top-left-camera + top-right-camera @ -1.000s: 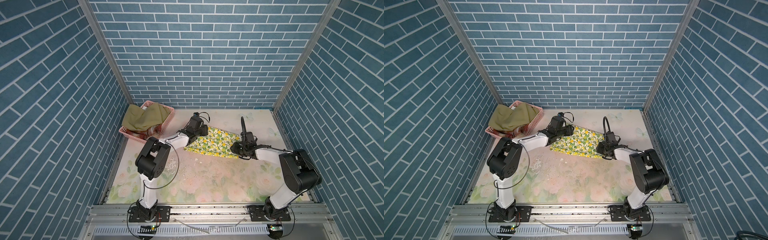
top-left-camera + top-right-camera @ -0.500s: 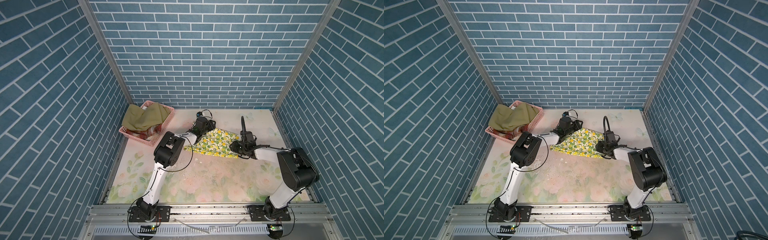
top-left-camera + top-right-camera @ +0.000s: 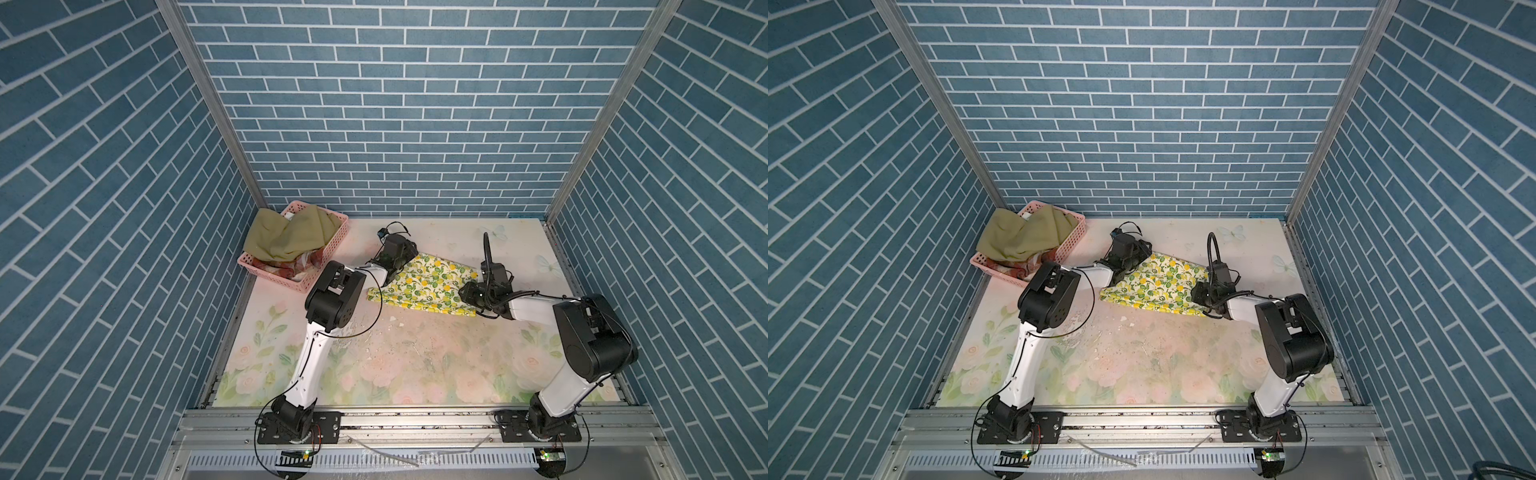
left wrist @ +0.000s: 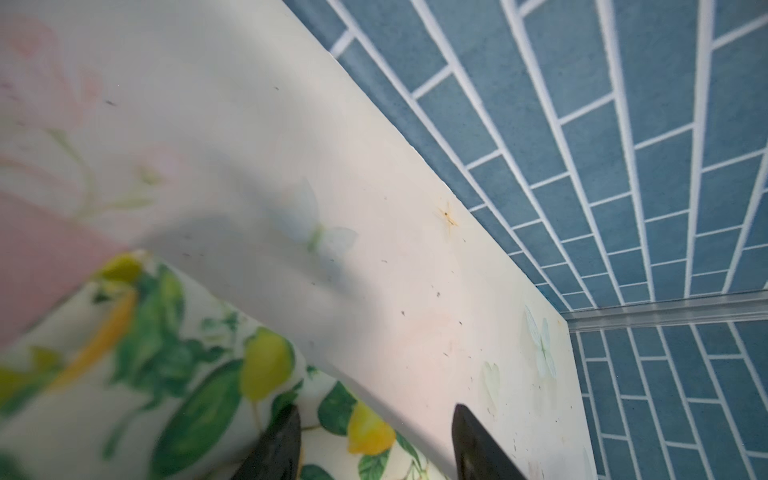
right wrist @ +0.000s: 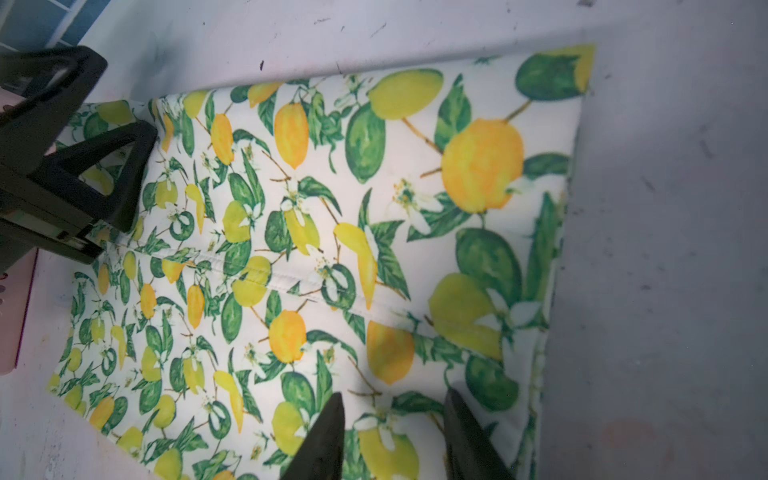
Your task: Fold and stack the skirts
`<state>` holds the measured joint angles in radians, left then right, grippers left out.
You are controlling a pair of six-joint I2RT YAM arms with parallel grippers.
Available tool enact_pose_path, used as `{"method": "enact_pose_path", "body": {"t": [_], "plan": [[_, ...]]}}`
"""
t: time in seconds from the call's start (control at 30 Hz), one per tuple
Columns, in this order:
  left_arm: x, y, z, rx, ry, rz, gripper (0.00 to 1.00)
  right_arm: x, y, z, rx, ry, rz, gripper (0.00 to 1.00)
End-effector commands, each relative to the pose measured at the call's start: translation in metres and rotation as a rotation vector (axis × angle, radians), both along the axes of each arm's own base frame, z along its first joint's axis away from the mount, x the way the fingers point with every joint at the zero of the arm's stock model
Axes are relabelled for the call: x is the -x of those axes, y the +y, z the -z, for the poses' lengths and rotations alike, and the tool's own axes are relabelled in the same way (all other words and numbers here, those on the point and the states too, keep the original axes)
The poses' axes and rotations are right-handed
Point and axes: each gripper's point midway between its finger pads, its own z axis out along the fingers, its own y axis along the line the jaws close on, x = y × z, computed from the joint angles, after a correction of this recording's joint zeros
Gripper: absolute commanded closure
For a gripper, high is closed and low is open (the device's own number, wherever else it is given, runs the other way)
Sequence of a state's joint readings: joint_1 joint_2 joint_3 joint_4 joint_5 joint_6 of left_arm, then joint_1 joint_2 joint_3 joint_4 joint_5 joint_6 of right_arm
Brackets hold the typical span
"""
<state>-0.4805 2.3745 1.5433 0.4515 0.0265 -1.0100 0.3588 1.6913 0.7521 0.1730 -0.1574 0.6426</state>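
**Lemon-print skirt (image 3: 424,282) laid flat between two released pincers**

The lemon-print skirt was spread on the rose-printed table covering (image 3: 415,353), one end under each pincer. The left pincer (image 4: 374,440) was held low over its end with the jaws apart and nothing clamped. One fingertip (image 4: 278,453) was placed over the print and the other over bare covering, with the skirt's edge running between them. The right pincer (image 5: 392,436) was set over the opposite end, jaws likewise parted, and flat cloth was seen in the gap. On the left pincer's outer side, near the skirt but apart from it, a pink basket (image 3: 316,274) was stood. An olive green skirt (image 3: 286,232) was heaped over it and a plaid skirt (image 3: 307,262) was tucked beneath. In both top views one skirt corner was partly masked by the left arm (image 3: 332,299). Pale scraps (image 3: 392,319) were scattered on the covering, base-side of the pincers.
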Motion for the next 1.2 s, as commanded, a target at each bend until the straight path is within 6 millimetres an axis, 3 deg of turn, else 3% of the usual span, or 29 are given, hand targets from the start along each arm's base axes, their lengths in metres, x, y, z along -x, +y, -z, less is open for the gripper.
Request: {"method": "enact_pose_path", "body": {"t": [0.0,0.23,0.33,0.43,0.57,0.67,0.77,1.0,1.17], "plan": [[-0.001,0.03,0.009,-0.005,0.04,-0.071,0.41,0.062,-0.03,0.052,0.111,0.26,0.037,0.6],[0.002,0.061,0.019,0.01,0.063,-0.123,0.41,0.074,-0.048,0.045,0.155,0.264,0.054,0.6],[0.005,0.065,0.021,0.011,0.072,-0.122,0.42,0.069,-0.048,0.026,0.161,0.224,0.031,0.58],[0.008,0.064,0.023,0.022,0.075,-0.113,0.42,0.048,-0.046,-0.013,0.175,0.125,0.016,0.53],[0.013,0.064,0.026,0.031,0.082,-0.11,0.43,0.011,-0.029,-0.069,0.128,-0.003,-0.003,0.44],[0.016,0.065,0.027,0.038,0.081,-0.109,0.43,-0.02,0.003,-0.095,0.046,-0.07,-0.05,0.39],[0.019,0.065,0.029,0.042,0.083,-0.107,0.43,-0.052,0.04,-0.107,-0.042,-0.126,-0.072,0.35],[0.02,0.065,0.026,0.052,0.081,-0.109,0.43,-0.12,0.12,-0.095,-0.251,-0.189,-0.054,0.24],[0.023,0.063,0.025,0.041,0.082,-0.099,0.43,-0.148,0.146,-0.082,-0.289,-0.242,-0.019,0.2]]}}
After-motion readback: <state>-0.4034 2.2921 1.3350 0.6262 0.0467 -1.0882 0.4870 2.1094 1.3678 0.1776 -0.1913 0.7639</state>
